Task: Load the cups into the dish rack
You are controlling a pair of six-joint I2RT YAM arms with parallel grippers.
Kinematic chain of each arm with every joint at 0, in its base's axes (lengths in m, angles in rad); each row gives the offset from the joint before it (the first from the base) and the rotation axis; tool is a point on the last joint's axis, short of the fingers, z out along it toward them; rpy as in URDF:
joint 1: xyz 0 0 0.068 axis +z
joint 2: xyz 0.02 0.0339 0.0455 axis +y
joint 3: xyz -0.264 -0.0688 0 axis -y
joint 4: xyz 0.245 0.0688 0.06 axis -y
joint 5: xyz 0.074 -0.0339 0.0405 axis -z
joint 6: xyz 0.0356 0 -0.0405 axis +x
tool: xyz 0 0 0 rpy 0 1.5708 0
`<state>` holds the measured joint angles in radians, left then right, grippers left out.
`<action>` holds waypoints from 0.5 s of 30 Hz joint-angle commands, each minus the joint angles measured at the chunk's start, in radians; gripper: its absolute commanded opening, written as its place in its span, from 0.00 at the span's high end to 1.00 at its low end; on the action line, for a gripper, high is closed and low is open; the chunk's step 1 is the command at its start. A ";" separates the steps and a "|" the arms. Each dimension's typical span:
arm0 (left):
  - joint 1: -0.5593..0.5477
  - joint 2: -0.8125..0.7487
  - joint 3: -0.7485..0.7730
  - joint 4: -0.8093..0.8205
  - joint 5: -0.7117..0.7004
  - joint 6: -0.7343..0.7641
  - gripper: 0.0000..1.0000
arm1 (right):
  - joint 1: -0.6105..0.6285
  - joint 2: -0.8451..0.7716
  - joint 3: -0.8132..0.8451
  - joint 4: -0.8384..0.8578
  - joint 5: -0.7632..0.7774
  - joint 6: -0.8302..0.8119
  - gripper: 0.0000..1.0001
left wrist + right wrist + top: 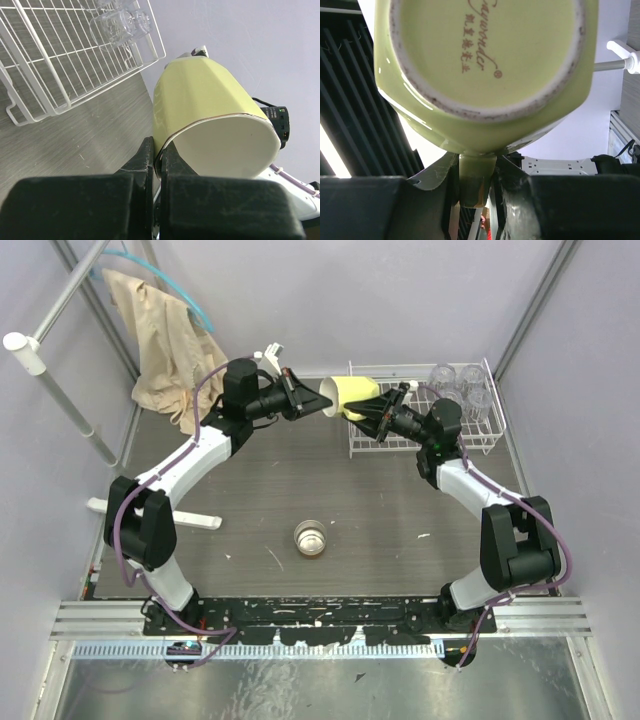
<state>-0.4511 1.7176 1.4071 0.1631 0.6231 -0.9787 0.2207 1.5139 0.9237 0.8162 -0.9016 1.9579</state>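
A pale yellow mug (352,395) hangs on its side in the air just left of the white wire dish rack (420,448), held between both arms. My left gripper (322,400) is shut on the mug's rim (172,137), one finger inside the mouth and one outside. From the other side, my right gripper (364,412) is shut on the mug's handle (476,180), under its base (485,55). Clear tumblers (458,385) stand at the rack's right end, also seen in the left wrist view as tumblers (117,25) in the rack (50,75). A small metallic cup (311,538) sits upright on the table, near the middle front.
A beige cloth (165,350) hangs on a light blue clothes hanger at the back left. A white pole (60,390) slants along the left side. A white bar (150,512) lies on the table by the left arm. Grey walls close in the back and sides.
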 commanded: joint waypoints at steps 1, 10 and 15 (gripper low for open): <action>-0.008 -0.058 -0.001 0.089 0.060 -0.045 0.99 | 0.004 0.015 0.043 0.091 0.026 -0.002 0.99; -0.002 -0.062 0.017 -0.010 0.020 0.012 0.64 | -0.001 -0.001 0.069 0.036 0.029 -0.077 0.99; 0.018 -0.070 0.012 -0.055 -0.020 0.023 0.52 | -0.027 -0.009 0.085 0.025 0.035 -0.097 0.99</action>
<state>-0.4465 1.7073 1.4055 0.1333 0.6140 -0.9691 0.2195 1.5276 0.9329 0.7788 -0.9043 1.9167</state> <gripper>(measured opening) 0.423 0.267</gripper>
